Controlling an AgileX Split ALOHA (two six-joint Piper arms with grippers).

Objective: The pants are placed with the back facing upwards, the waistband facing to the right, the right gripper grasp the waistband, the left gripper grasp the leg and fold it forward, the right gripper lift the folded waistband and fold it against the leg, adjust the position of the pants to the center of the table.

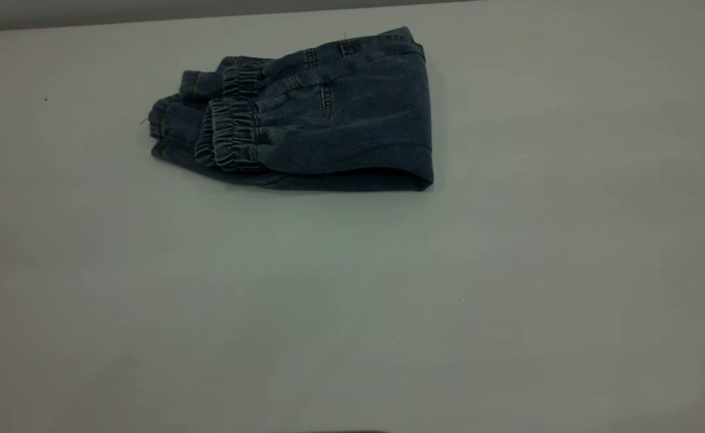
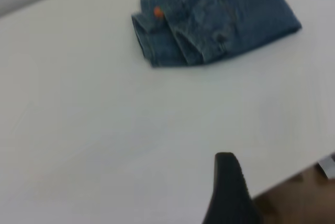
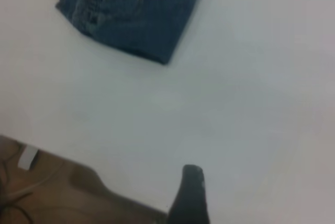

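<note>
The pants are already folded up into a compact denim bundle, sitting in the upper middle of the exterior frame, a bit left of centre. The waistband with its puckered elastic ends up on top, toward the left side of the bundle, with the leg hems poking out just past it on the left. The fold edge runs down the right side. In the left wrist view there's a tiny orange spot peeking out of the folds, probably part of the print.

All around it is the plain white table.

Neither arm shows in the exterior view. Each wrist camera only catches one black fingertip: the left end effector and the right end effector both sit near the table edge, well apart from the pants. Honestly can't tell if either is released or clenched.
</note>
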